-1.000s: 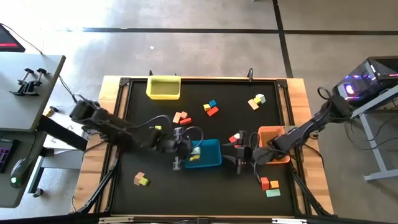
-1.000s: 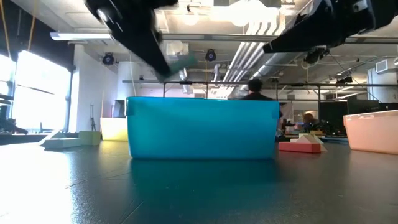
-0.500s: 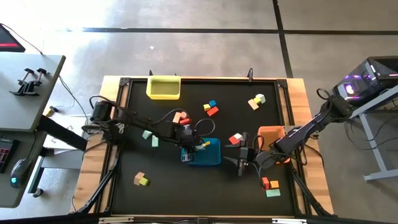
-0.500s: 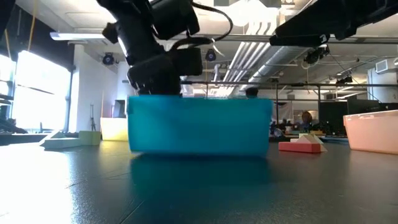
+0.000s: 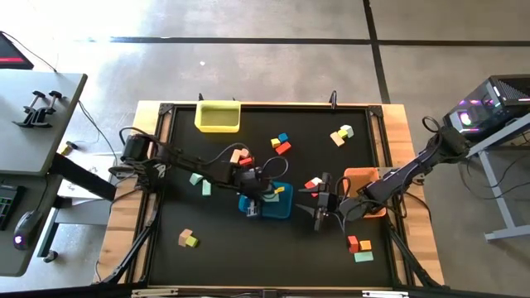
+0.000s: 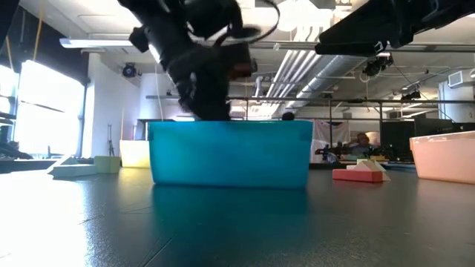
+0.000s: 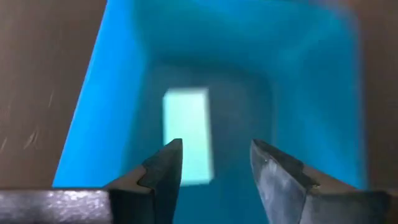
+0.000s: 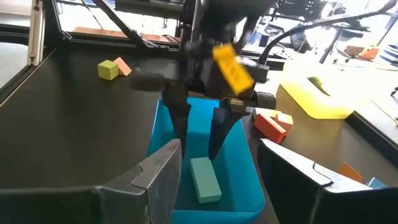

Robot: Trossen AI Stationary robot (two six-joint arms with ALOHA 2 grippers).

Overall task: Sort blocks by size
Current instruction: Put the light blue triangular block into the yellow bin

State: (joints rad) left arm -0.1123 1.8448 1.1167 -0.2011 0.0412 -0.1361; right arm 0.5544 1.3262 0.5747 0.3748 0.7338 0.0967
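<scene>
Left gripper (image 5: pixel 253 204) hangs over the blue plastic tray (image 5: pixel 283 211) in the high view, near the middle of the black table (image 5: pixel 224 248); right gripper (image 5: pixel 320 204) waits just beside the tray's other side, by the orange tray (image 5: pixel 360 176). Loose blocks lie scattered around.

Seen from the low view, the left gripper dips behind the blue tray's wall (image 6: pixel 230 154), its fingertips hidden.

Looking through the left wrist view, the two dark fingers (image 7: pixel 163 174) stand parted and empty above a pale green flat bar block (image 7: pixel 186 134) lying on the tray floor.

From the right wrist view, the same bar (image 8: pixel 204 179) rests inside the tray, apart from the left fingers (image 8: pixel 179 118); the right fingers (image 8: pixel 155 174) stand wide, holding nothing.
</scene>
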